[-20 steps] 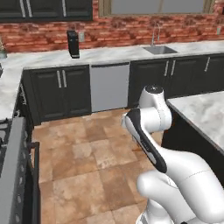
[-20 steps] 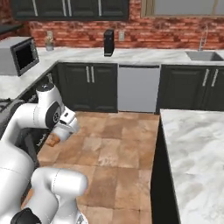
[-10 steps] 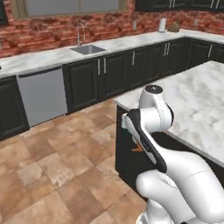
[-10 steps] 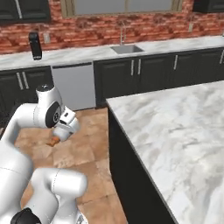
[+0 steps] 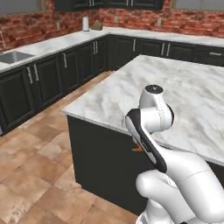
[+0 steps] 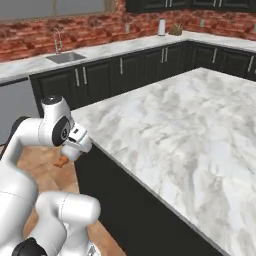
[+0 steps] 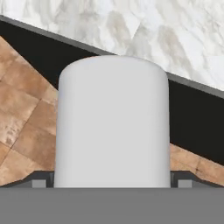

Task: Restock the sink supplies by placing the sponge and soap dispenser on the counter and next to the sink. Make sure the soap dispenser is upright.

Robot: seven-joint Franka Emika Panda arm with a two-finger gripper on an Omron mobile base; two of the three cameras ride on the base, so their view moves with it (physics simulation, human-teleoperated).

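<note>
You have the soap dispenser (image 7: pixel 113 122) clamped between the wide-spread fingers of the gripper (image 7: pixel 112 181), carried low beside the island (image 6: pixel 170 130). The sink (image 6: pixel 65 57) and its counter (image 6: pixel 30 65) are well apart; placing it is left, and I can't find the sponge.

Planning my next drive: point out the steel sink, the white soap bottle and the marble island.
Stainless steel sink (image 6: pixel 66 57), right base view, basin.
White cylindrical soap bottle (image 7: pixel 113 122), hand view, body.
Grey-veined marble island (image 6: pixel 190 125), right base view, bare top.
</note>
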